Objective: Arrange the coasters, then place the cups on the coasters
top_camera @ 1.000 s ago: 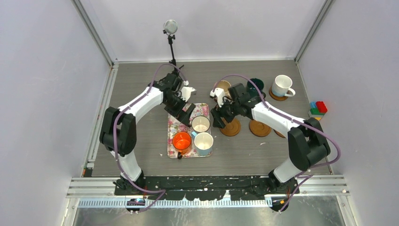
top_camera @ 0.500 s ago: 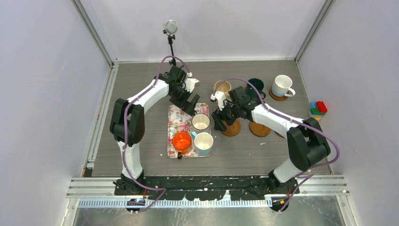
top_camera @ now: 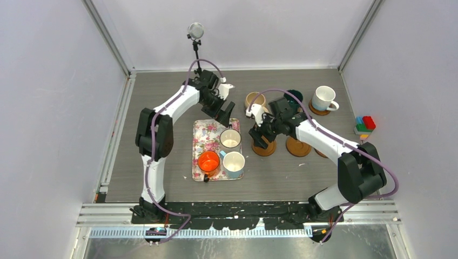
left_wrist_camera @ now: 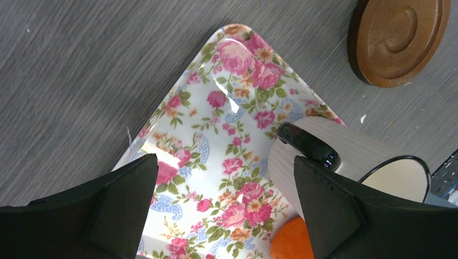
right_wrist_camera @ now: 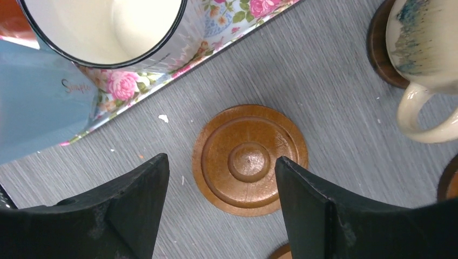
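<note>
Grey wood-grain table (top_camera: pixel 162 108): rectangular floral tray (top_camera: pixel 204 141) at centre, orange-brown ringed round wooden coaster (right_wrist_camera: pixel 249 159) near its right edge, second orange-brown coaster (top_camera: pixel 298 147) further right, darker brown wooden coaster (right_wrist_camera: pixel 377 51) behind, thin black stand (top_camera: pixel 197 56) at far edge.

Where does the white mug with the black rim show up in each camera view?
Top external: the white mug is just left of centre, on the far right part of the floral tray.
Left wrist: lower right, seen from the side, black handle up.
Right wrist: top left, seen from above.
Shared landmark: the floral tray.
</note>
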Tool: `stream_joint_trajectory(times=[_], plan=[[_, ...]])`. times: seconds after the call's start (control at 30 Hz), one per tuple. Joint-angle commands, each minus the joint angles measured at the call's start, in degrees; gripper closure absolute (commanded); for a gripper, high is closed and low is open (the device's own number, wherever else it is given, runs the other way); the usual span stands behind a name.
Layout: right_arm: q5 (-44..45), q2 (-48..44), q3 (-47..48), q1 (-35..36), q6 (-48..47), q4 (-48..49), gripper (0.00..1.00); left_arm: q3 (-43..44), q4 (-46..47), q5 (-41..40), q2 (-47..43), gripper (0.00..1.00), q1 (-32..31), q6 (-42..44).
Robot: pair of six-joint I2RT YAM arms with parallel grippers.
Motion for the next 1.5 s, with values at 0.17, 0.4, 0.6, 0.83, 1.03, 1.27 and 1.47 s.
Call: stream_joint_trajectory(times=[0.17, 0.4, 0.6, 0.83, 1.03, 1.27, 1.47], plan=[[0.57, 3.47, 10.07, -0.01, -12.53, -5.94, 0.24, 6.74, -5.66, 4.92, 3.27, 0.00, -1.52, 2.88], [-2.46, 7.38, 17.81, 1.50, -25.79, -14.48, 0.23, 8.33, -10.32, 4.45, 2.67, 0.00, -1.12, 3.95], [-4.81, 12.69, 25.95, 4.07, -37.08, -21.97, 0.23, 5.31, -10.60, 4.08, -1.64, 0.00, 3.88, 0.60], [-4.19, 20.74, 34.57, 6.99, -50.56, -30.59, 0.23, -2.07, -10.74, 9.04, -5.82, 0.00, 8.45, 0.62], [-4.14, 25.42, 41.74, 7.89, -56.76, -35.96, 0.23, -5.00, -10.27, 9.71, -7.83, 0.00, 10.08, 0.06], [-2.53, 28.98, 45.87, 9.29, -58.56, -37.59, 0.23, -5.60, -9.67, 9.81, -8.09, 0.00, 10.08, -0.78], [-2.39, 29.77, 46.43, 9.97, -58.61, -37.61, 0.23, -7.43, -8.75, 9.55, -8.96, 0.00, 10.08, -1.36]])
